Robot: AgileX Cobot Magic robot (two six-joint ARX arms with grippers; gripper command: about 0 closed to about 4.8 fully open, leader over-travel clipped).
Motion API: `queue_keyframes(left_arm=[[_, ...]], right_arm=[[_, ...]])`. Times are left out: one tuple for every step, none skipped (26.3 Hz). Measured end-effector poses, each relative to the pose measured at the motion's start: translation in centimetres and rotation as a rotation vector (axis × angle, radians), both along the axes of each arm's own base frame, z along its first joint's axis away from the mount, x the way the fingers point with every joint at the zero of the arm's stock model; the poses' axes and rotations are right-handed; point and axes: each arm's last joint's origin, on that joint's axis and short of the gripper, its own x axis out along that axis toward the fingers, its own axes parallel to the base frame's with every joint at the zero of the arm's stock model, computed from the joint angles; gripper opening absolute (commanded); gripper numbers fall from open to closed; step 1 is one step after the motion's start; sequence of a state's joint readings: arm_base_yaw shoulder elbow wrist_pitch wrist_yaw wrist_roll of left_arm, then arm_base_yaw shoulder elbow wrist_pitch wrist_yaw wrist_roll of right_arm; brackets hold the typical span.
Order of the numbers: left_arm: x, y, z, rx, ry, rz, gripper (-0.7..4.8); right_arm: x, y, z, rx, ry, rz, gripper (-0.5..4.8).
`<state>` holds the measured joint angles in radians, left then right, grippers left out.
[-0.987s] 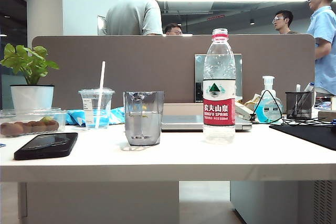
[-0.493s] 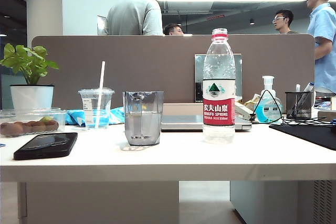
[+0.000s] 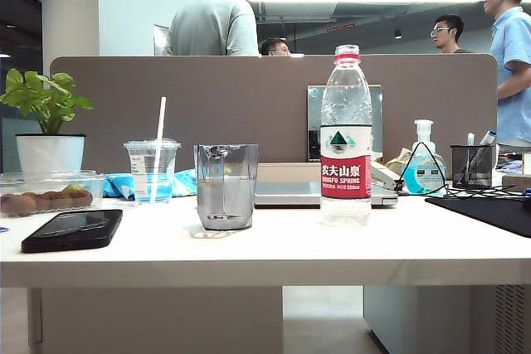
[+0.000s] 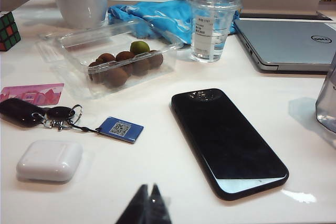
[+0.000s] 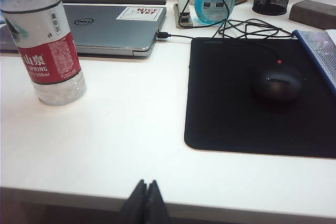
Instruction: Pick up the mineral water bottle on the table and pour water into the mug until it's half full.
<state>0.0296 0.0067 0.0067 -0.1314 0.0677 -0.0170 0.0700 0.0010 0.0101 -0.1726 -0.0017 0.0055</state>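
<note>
In the exterior view no arm or gripper is seen; the bottle (image 3: 346, 134) stands upright on the table (image 3: 265, 246), uncapped, with the mug (image 3: 226, 186) well apart to its left, and water is already seen in the mug's lower part. A phone (image 3: 73, 229) lies near the front edge, a lidded cup (image 3: 152, 170) with a straw stands behind, and a laptop (image 3: 307, 192) lies behind the bottle. In the left wrist view the left gripper (image 4: 147, 208) is seen with its fingers pressed together on nothing, low over the table; the phone (image 4: 227, 141) lies just ahead of it and to one side, a fruit box (image 4: 113, 56) and the cup (image 4: 211, 24) farther ahead, keys (image 4: 39, 115) and a white case (image 4: 50, 160) to the other side, and only an edge of the mug (image 4: 328, 103) is caught at the frame's border. In the right wrist view the right gripper (image 5: 147, 203) is likewise closed and empty at the table's front edge; the bottle (image 5: 44, 40) stands ahead and off to one side, clear of the laptop (image 5: 113, 27), with a mouse (image 5: 278, 82) on a black pad (image 5: 252, 98) on the other side. The bottle is judged nearly full, so fairly heavy, with thin walls that yield and a smooth, slippery skin; it would best be gripped on the labelled middle, firmly but without crushing.
</note>
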Motion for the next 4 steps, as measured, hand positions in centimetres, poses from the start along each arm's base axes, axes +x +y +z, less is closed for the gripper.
queue_keyframes(left_arm=[[0.00,0.00,0.00,0.000,0.000,0.000,-0.03],[0.00,0.00,0.00,0.000,0.000,0.000,-0.04],[0.00,0.00,0.00,0.000,0.000,0.000,-0.04],[0.00,0.00,0.00,0.000,0.000,0.000,-0.04]], right_arm=[[0.00,0.00,0.00,0.000,0.000,0.000,-0.05],[0.00,0.00,0.00,0.000,0.000,0.000,-0.05],[0.00,0.00,0.00,0.000,0.000,0.000,-0.05],[0.00,0.00,0.00,0.000,0.000,0.000,-0.05]])
